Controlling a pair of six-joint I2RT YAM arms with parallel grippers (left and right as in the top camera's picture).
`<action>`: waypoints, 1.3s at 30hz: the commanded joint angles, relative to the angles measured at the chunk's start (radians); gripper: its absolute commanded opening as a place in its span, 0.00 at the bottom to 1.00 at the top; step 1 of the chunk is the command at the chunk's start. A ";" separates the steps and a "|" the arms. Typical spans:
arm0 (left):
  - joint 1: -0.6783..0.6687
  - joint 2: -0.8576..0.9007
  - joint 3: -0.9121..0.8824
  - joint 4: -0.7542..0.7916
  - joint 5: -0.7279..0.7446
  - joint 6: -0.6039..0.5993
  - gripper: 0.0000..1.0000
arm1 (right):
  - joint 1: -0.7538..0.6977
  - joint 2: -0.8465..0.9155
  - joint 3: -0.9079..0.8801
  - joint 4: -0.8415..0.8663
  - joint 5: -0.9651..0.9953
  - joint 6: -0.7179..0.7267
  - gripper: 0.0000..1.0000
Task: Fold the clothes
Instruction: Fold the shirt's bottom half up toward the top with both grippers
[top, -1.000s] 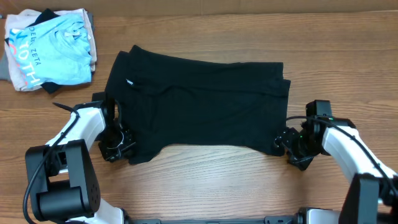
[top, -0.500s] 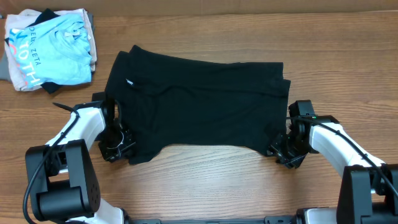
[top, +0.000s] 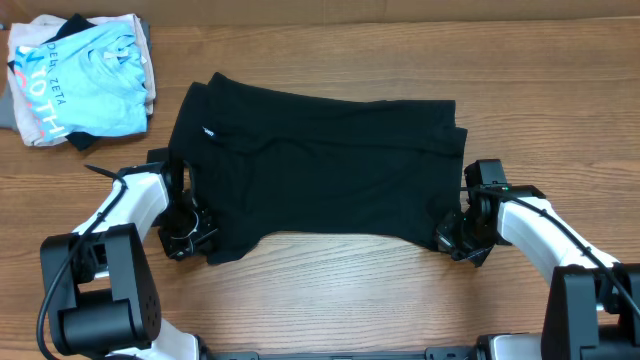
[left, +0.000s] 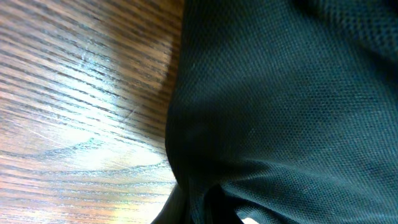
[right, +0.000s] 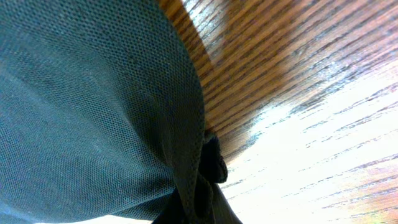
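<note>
Between the two sets of fingers, the black shirt lies spread flat on the table, with one lower corner at the left gripper and the other at the right gripper. Right fingers are clamped on the hem: the right wrist view shows cloth drawn into a tight bunch at them, with bare wood just beside. Left fingers look likewise closed on gathered cloth, though that wrist view is too close and dark to be sure; well beyond them, a folded blue shirt tops a small pile.
</note>
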 joint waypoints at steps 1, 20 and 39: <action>0.004 0.033 0.001 -0.032 -0.014 0.020 0.04 | -0.005 0.010 0.002 -0.009 0.077 0.013 0.04; 0.003 -0.317 0.026 -0.133 0.092 0.016 0.04 | -0.103 -0.136 0.225 -0.267 0.189 0.004 0.04; 0.003 -0.294 0.026 0.528 0.095 -0.019 0.05 | -0.101 -0.095 0.237 0.249 0.047 -0.026 0.04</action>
